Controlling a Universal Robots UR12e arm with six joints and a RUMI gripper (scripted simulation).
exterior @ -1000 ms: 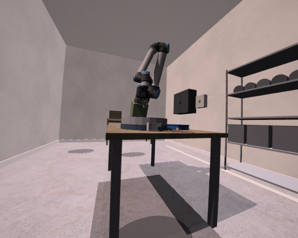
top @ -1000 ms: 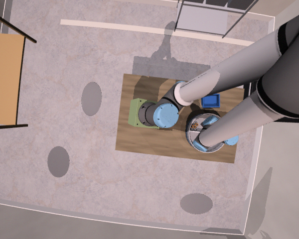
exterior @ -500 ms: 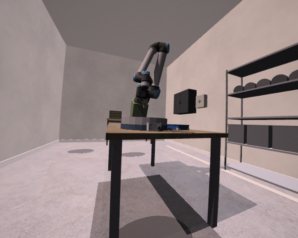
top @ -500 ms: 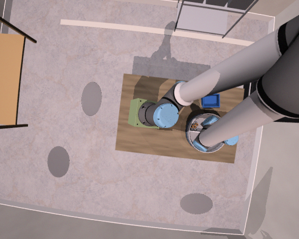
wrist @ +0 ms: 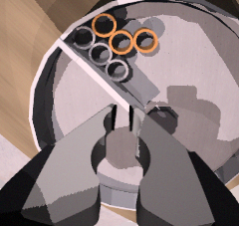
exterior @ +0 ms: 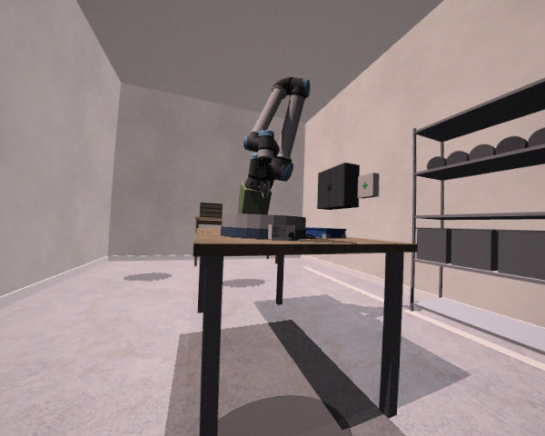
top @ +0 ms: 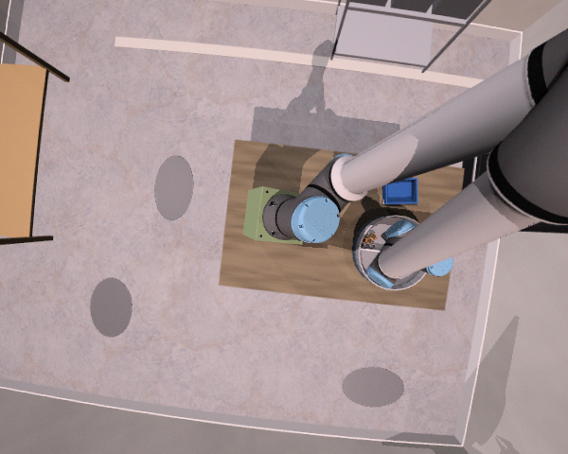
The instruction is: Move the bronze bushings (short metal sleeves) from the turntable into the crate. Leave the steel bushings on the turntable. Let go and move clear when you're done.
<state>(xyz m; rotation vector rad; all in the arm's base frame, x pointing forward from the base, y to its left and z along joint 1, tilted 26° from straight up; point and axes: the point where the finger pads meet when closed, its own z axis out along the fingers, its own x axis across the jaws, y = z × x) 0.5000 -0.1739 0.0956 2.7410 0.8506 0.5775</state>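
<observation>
Top view: the arm reaches from its green base (top: 255,229) across the wooden table (top: 323,288) and covers most of the turntable (top: 360,253); the blue crate (top: 399,191) stands just beyond the turntable, close enough that the transfer path is judged short. A small orange cluster at the turntable's rim marks the bronze bushings (top: 369,238); no count is possible here. Exterior view: the gripper (exterior: 262,186) hangs well above the turntable housing (exterior: 263,220), apart from it; the bushings cannot be seen from this angle. Wrist view: the gripper (wrist: 120,115) has its jaws almost fully together with only a narrow slit between them, and nothing is gripped. It hovers over the divider wall (wrist: 100,82), short of the parts, which suggests an approach not yet completed. Count: three bronze bushings (wrist: 121,42) and three steel bushings (wrist: 101,53), all upright in one compartment, in two adjacent rows touching or nearly so. None is visible in the crate.
</observation>
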